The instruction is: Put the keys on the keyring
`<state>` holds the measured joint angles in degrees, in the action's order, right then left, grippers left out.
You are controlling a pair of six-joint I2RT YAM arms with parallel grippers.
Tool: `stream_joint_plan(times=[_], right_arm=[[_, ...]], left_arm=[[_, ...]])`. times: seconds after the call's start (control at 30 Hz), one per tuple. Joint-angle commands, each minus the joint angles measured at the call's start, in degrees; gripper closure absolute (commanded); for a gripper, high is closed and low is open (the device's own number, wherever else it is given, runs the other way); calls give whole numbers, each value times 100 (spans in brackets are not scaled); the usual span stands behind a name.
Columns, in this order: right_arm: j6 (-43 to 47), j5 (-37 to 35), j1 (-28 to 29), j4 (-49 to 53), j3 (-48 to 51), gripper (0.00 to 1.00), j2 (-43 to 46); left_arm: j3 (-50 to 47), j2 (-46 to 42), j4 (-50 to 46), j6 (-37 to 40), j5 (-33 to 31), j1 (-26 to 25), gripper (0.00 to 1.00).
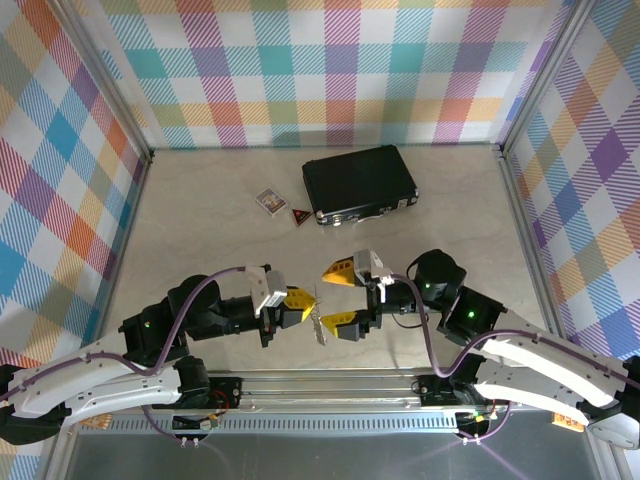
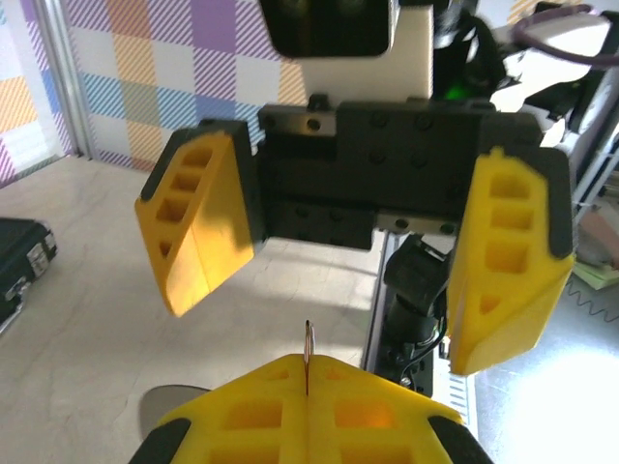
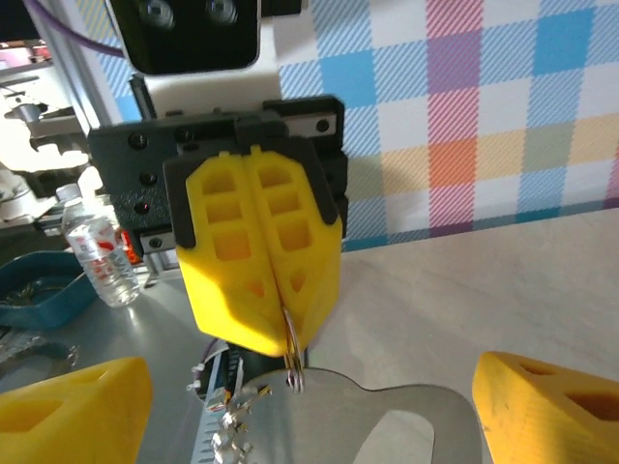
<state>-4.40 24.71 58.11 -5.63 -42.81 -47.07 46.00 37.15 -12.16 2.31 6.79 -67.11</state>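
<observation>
Left gripper (image 1: pixel 298 303): yellow fingers clamped together on the silvery oval metal keyring (image 1: pixel 318 325), which hangs below them, we judge, steadied for threading.
Right gripper (image 1: pixel 337 296): we see its fingers spread wide, empty, facing the ring.

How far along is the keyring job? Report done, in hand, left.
Done: the left gripper is shut on the keyring, held up off the table. In hand: the right gripper stands open facing it, holding nothing. Left: threading the keys; one already hangs there.
</observation>
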Motion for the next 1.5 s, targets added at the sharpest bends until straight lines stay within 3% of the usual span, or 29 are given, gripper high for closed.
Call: stream_joint_plan(times=[0.0,0.27,0.43,0.57,0.87,1.03,1.47], right_arm=[[91,-589,21,782,-466,10,31],[-67,-904,-360,1769,-1265,0,-858],[-544,-1338,-687,1944,-1678,1,-1840],[-1026,-1284,-934,1777,-1864,0,-2550],[-1292,-1054,-968,2507,-3186,5,-4452],[-1597,-824,-977,2725,-3752,13,-5371],[-2369,-389,-876,2129,-3743,21,-6481]], left_arm=[[-111,-207,-42,-133,-415,-50,100],[-509,-632,-525,-199,-1538,-46,100],[-831,-1019,-492,-429,-1868,-39,100],[-1050,-1361,-451,-585,-1881,-32,100],[-1409,-2132,-450,-706,-1849,-34,100],[-1701,-2406,-165,-727,-1850,-39,100],[-2233,-3066,410,-628,-1509,-37,100]])
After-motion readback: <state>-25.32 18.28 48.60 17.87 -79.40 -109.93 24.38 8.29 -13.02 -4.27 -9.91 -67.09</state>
